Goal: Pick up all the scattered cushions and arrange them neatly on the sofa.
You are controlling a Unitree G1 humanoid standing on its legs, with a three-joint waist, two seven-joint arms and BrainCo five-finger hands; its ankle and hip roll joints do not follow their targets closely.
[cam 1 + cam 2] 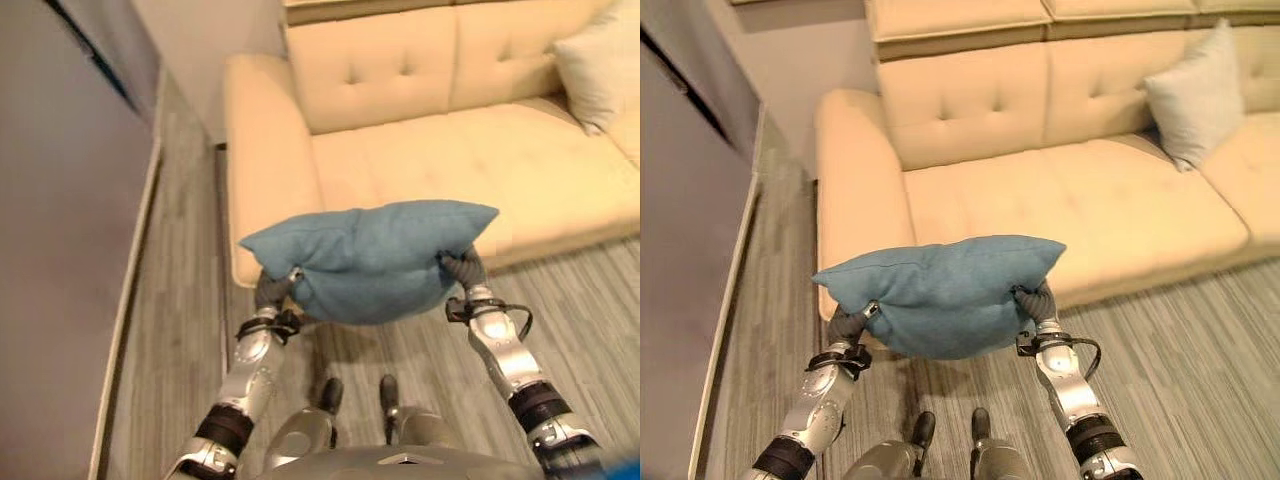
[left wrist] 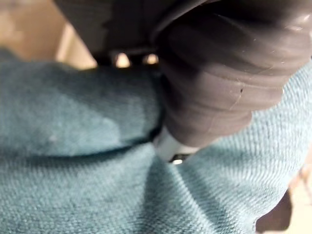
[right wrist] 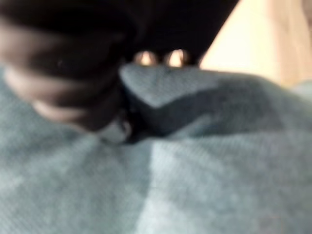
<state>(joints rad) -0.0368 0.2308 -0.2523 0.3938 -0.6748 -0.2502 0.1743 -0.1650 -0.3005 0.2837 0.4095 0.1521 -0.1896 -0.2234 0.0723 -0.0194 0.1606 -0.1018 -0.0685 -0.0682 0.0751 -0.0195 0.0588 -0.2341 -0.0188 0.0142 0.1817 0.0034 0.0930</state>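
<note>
Blue cushion (image 1: 370, 262) held up off the wood floor (image 1: 180, 340), in front of the cream sofa (image 1: 450, 160), between both hands. Left hand (image 1: 272, 290) and right hand (image 1: 460, 268) press its ends; fingers buried in fabric, grip can't be told. Pale cushion (image 1: 1195, 95) leans on the sofa back.

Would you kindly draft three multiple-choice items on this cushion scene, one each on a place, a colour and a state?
1. Where is the pale cushion?
A. on the floor
B. on the sofa seat, leaning on the backrest
C. on the sofa's armrest

2. What colour is the carried cushion?
A. blue
B. red
C. cream

3. How is it held?
A. under one arm
B. flat on the seat
C. between the left hand and the right hand, off the floor

Answers: 1 B, it rests at the seat's far end. 2 A, blue fabric shows against the cream sofa. 3 C, one hand presses each end.
</note>
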